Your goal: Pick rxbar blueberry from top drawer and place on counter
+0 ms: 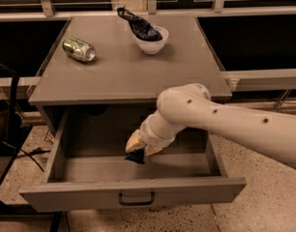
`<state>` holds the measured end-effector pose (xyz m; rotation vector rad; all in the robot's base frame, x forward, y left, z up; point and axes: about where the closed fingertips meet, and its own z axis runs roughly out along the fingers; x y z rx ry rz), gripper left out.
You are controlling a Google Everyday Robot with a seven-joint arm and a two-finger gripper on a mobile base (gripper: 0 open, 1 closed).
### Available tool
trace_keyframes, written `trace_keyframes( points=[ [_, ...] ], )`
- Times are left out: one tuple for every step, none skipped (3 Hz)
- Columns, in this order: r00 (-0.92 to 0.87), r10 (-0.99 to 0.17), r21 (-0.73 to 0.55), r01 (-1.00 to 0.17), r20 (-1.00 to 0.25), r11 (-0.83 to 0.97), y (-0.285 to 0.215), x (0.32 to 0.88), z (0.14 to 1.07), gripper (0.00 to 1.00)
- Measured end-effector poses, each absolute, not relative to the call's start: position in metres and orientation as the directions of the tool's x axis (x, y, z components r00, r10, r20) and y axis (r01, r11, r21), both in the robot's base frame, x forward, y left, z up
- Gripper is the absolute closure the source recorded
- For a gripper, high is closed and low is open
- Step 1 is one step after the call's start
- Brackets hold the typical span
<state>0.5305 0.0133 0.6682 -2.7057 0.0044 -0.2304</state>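
Camera view: the rxbar blueberry (136, 157) is clamped between the fingers of the gripper (140, 151), which is positioned inside the open top drawer (133, 193), below the counter (128, 76).

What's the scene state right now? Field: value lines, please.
gripper: down inside the open drawer, shut on the bar
rxbar blueberry: dark, held at the gripper's tip, over the drawer floor
top drawer: pulled out, nothing else visible in it
counter: bar not on it yet
can: on its side, rear left of counter
bowl: white, rear centre of counter
dark bag: in the bowl, hanging over its rim
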Motion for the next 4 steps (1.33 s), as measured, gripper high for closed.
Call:
trace_keyframes(
  points=[
    [0.985,-0.034,-0.393,0.036,0.17,-0.919,-0.002,0.529,0.667,1.0],
    [0.986,-0.054,-0.44,0.021,0.157,-0.898,0.009,0.53,0.666,1.0],
    [0.987,-0.099,-0.544,-0.015,0.126,-0.839,0.006,0.532,0.671,1.0],
    [0.987,-0.137,-0.669,-0.049,0.079,-0.742,-0.011,0.529,0.692,1.0]
  ],
)
